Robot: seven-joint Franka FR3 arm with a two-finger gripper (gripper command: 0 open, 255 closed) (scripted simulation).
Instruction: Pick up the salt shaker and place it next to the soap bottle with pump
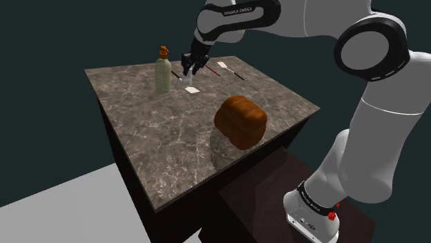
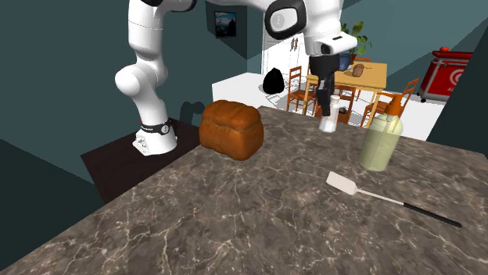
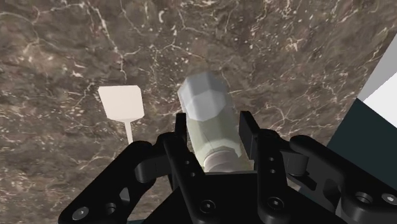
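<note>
Since the black gripper (image 3: 213,125) has its 2 fingers (image 3: 247,137) clamped on the small pale cylindrical salt shaker with a grey faceted end (image 3: 205,105), the shaker hangs just below the hand, apparently clear of the brown marble tabletop (image 3: 286,51). It looks light, rigid and smooth, probably slippery and breakable, so this mid-body hold suits it. Whether it holds salt I cannot tell. Beneath the hand lies a flat white spatula (image 3: 121,102). Just beyond the hand stands the pale green soap bottle with an orange pump (image 1: 162,72), its contents hidden.

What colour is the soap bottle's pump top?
The pump is orange, clearest in the shoulder view.
</note>
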